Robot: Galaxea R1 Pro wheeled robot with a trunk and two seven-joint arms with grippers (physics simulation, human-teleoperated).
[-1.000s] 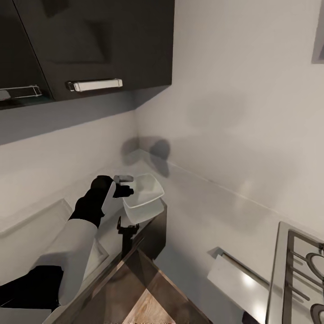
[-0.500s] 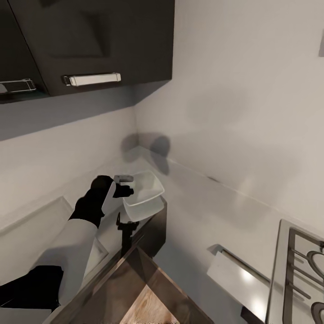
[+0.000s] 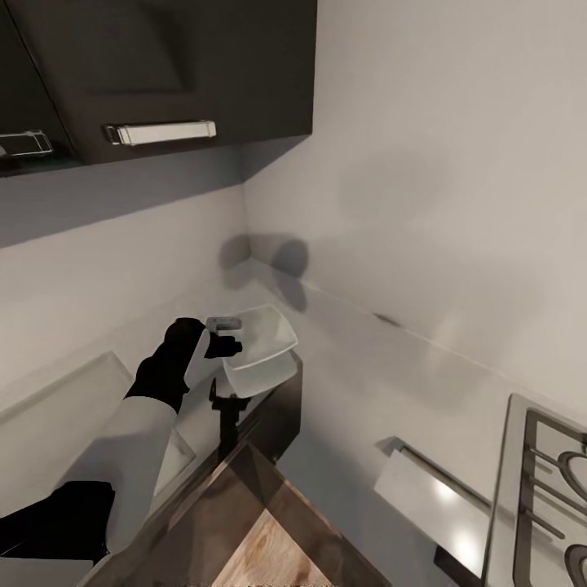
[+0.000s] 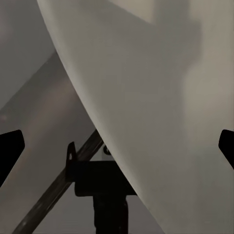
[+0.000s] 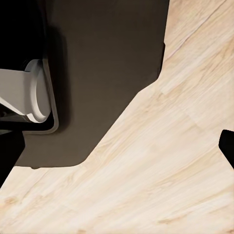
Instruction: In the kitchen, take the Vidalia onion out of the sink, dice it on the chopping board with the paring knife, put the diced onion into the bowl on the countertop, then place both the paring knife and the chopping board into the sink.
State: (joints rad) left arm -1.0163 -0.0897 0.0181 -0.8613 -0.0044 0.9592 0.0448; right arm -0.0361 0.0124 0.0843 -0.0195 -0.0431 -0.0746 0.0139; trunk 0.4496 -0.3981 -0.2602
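Bowl [image 3: 259, 349] stands on the countertop [image 3: 359, 383], with the left gripper [image 3: 226, 335] over its near side; fingers spread wide open, one light-coloured pad [image 3: 222, 324] visible on top of the edge. Bowl is upright, open side facing up. It looks empty in head view. Left arm reaches forward from the lower left, black wrist, white forearm.

Below the bowl: tap [image 3: 228, 412], dark upright shape, and beside the forearm the pale sink [image 3: 49, 408] edge. Left wrist view shows the bowl's open side and rim up close, with the tap [image 4: 105, 180] dark beside it.

Upper left: dark wall cabinets [image 3: 187, 73] with a chrome handle [image 3: 159, 132]. Lower right: hob [image 3: 546, 497] grates at the edge of the counter, white drawer front [image 3: 432, 497] below it.

Right gripper: only dark fingertip edges show in the right wrist view [image 5: 227, 146], over wood floor [image 5: 161, 170] and dark cabinet base [image 5: 102, 73]; tips sit at opposite frame edges, so spread wide, holding nothing.
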